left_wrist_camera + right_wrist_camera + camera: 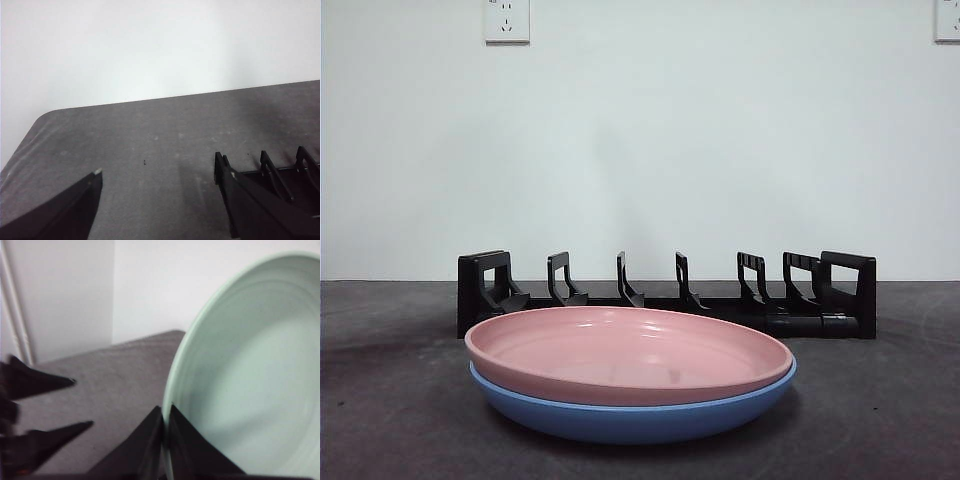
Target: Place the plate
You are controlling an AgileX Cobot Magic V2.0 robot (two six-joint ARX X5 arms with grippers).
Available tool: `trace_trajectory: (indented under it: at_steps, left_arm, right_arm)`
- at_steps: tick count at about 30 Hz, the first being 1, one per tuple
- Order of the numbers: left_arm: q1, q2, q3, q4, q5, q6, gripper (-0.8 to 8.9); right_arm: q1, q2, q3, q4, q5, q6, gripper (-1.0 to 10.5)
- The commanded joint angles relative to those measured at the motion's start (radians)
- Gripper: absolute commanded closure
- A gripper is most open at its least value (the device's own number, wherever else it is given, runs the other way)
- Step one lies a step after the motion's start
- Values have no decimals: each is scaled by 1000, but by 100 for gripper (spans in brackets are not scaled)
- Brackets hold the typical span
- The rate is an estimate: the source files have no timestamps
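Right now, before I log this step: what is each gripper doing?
Left gripper: open, holding nothing, well above the table.
Right gripper: closed on the rim of a pale green plate.

Dark grey table [390,400]: black rack [665,297] at back; blue plate [640,418] in front.

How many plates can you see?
3. A pink plate sits stacked on a blue plate in front of the black rack. The right claw pinches a pale green plate, outside the front view.
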Motion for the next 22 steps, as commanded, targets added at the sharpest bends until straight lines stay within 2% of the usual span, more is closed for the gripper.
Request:
trace_trajectory:
  at_steps: [1,5,13,19,22]
  left_arm:
    - [-2,2,17,10,-5,-4,430]
    - [-2,-1,17,10,-5,-4,430]
    - [-2,-1,17,11,-5,-4,430]
    - [-2,-1,17,10,-5,-4,430]
    - [-2,-1,17,11,-5,-4,430]
  right_arm:
    - [3,-12,-99,85,-20,-21,933]
    - [2,-53,-300,170,-22,-23,933]
    - [17,-87,-550,149,-11,-39,933]
    - [48,-199,-821,311,7,-35,933]
    - [53,-255,-929,327,17,-23,933]
